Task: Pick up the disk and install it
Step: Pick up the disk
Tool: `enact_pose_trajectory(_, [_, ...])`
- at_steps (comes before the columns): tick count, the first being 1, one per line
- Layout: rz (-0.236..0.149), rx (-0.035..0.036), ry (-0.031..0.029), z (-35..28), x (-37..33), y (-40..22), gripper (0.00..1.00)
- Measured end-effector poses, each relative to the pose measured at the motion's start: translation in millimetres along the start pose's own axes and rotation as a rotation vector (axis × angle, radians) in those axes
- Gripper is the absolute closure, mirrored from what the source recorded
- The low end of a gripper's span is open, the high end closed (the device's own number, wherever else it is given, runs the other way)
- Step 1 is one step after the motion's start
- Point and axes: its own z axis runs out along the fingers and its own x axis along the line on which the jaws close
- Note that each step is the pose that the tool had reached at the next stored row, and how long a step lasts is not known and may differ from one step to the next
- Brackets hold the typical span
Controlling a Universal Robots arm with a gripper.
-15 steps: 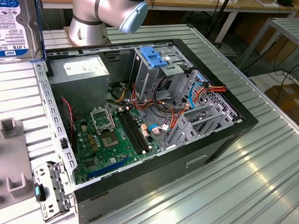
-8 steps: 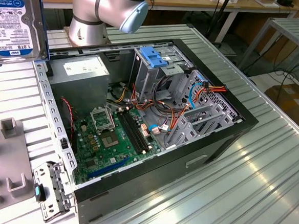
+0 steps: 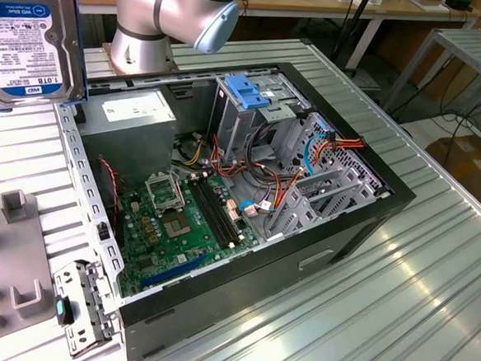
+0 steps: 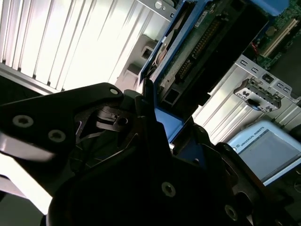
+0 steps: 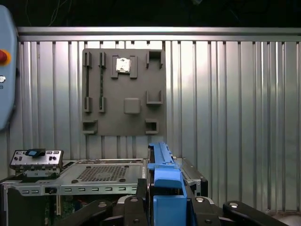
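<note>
The disk, a grey hard drive with a white label and a blue rim, hangs high at the exterior view's left, off to the side of the open computer case. In the first wrist view the disk stands edge-on, and its blue carrier sits between the black fingers of my gripper, which is shut on it. The second wrist view shows the disk from its circuit-board side, reaching out past my gripper.
Inside the case are a green motherboard and a tall grey drive cage topped by a fixed blue bracket. A grey fixture plate lies on the ribbed metal table. A teach pendant lies near the case.
</note>
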Motion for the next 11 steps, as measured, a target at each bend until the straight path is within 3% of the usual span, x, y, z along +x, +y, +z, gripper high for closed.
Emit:
enact_pose_trajectory(4, [0.0, -0.0001, 0.0, -0.1, 5.9, -6.0, 0.63])
enact_pose_trajectory(11, [0.0, -0.0001, 0.0001, 0.0, 8.8, -17.7, 0.63])
